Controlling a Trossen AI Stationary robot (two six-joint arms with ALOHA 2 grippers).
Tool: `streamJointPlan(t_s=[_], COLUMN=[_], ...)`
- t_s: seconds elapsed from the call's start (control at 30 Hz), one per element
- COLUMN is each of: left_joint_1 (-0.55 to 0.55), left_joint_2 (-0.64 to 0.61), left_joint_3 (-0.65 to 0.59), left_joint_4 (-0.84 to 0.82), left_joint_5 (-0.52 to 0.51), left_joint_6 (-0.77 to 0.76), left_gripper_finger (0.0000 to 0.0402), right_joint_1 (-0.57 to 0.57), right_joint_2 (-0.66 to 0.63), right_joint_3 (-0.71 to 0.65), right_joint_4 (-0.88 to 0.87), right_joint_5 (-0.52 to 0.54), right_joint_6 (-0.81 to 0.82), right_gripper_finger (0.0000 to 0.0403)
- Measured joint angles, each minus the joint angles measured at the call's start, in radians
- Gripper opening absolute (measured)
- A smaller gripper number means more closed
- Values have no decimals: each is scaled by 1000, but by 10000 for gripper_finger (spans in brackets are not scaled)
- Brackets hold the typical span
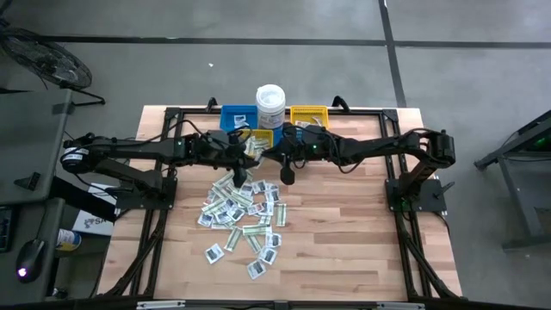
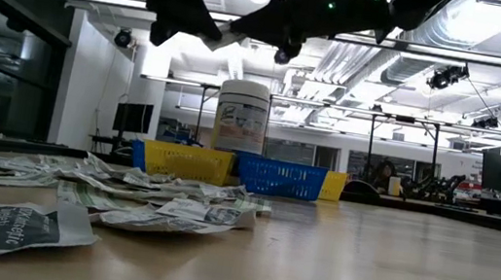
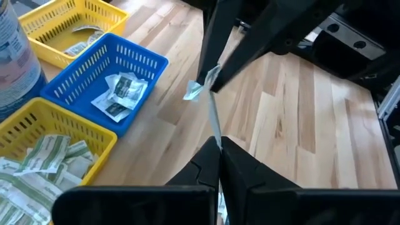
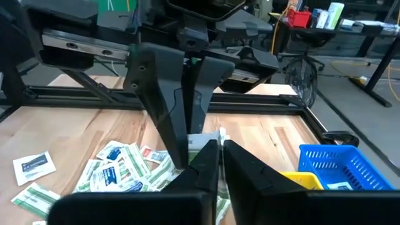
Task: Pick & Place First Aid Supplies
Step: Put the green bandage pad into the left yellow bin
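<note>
One thin pale packet (image 3: 214,115) of the first aid supplies hangs high over the table between my two grippers, close to the small bins. My left gripper (image 3: 219,145) reaches in from the table's left and is shut on it. Facing it from the right, my right gripper (image 4: 217,147) is shut on the same packet. In the low view the packet (image 2: 226,36) shows as a pale scrap between the dark fingers. Many more packets (image 1: 241,215) lie loose in a heap on the wooden table (image 1: 362,232). My left gripper pinches one end of the packet (image 3: 216,137) between its two fingers, coming from the table's left and slanting a little downward. The packet is lifted clear and runs on to the other gripper. My right gripper pinches the packet's other end (image 3: 207,80) between its two fingers, coming nearly level from the table's right. A crumpled corner (image 3: 194,92) sticks out beside its fingertips. The packet is clear of the table.
A white lidded tub (image 1: 270,102) stands at the far edge with small blue (image 3: 106,78) and yellow (image 3: 72,28) bins around it; a nearer yellow bin (image 3: 50,144) holds green-and-white strips. Bare wood lies on the table's right half.
</note>
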Motion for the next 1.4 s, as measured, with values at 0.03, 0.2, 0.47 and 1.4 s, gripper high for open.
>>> streamJointPlan(t_s=[0.03, 0.2, 0.47, 1.4], left_joint_1=[0, 0, 45, 455], left_joint_2=[0, 0, 52, 312], left_joint_3=[0, 0, 0, 0], left_joint_4=[-1, -18, -81, 4], left_joint_5=[-1, -29, -93, 214], left_joint_6=[-1, -1, 0, 251], left_gripper_finger=[2, 1, 1, 0], right_joint_1=[0, -15, -59, -79], right_joint_2=[0, -5, -54, -163], right_joint_3=[0, 0, 1, 1], right_joint_4=[1, 21, -35, -299], right_joint_5=[-4, -5, 122, 202], right_joint_6=[-2, 55, 244, 293], right_gripper_finger=[30, 96, 193, 209])
